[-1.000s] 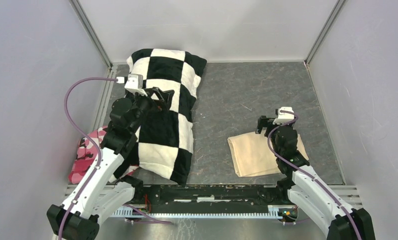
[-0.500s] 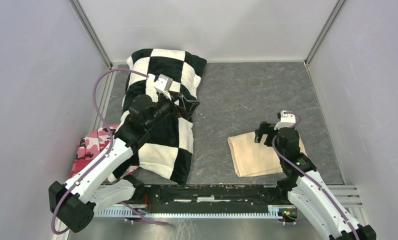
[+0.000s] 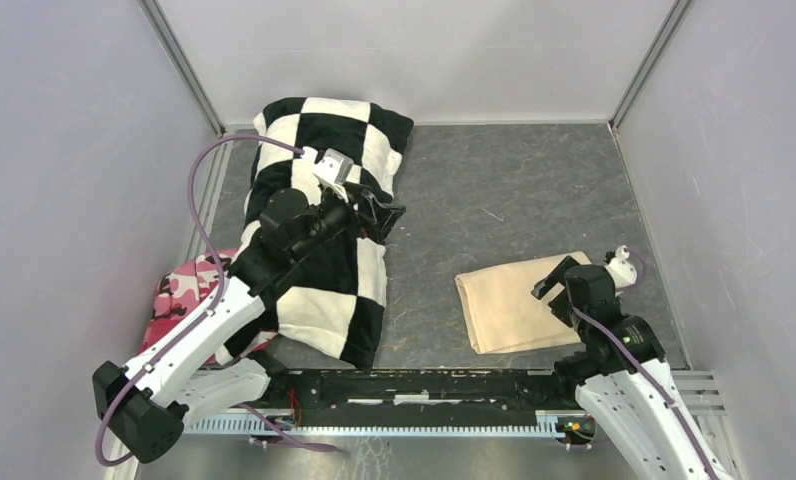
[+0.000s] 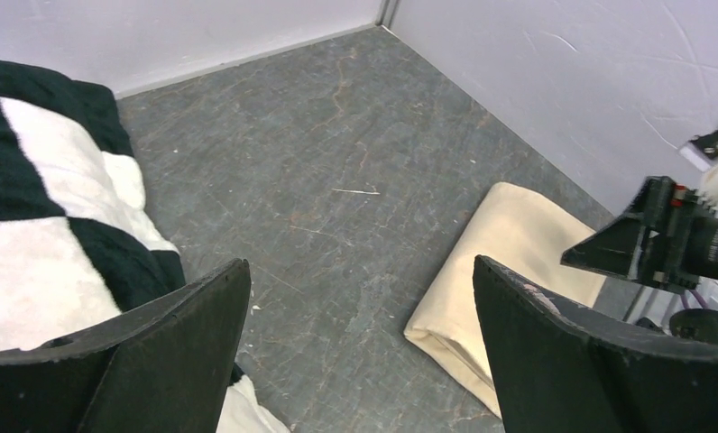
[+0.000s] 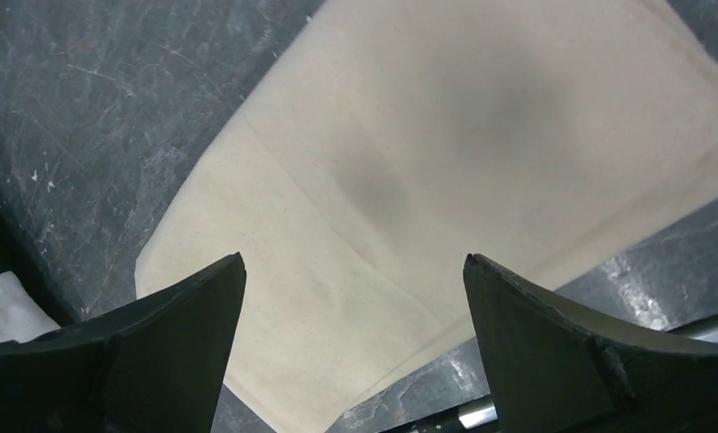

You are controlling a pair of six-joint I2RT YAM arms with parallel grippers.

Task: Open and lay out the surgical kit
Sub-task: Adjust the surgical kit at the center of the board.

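Counter: grey, scratched, slate-like. Checkered pillow: plush, far left. Surgical kit: beige woven cloth, flat folded rectangle, still wrapped, near right. My left end effector: spread wide, empty, at pillow's right edge. Right end effector: wide, empty, over the kit.

Left end effector swung right across the pillow; right end effector retreated.

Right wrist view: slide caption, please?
Open right hand above the folded beige cloth wrap on the grey table.

One beige cloth wrap, one checkered pillow, one pink camouflage cloth
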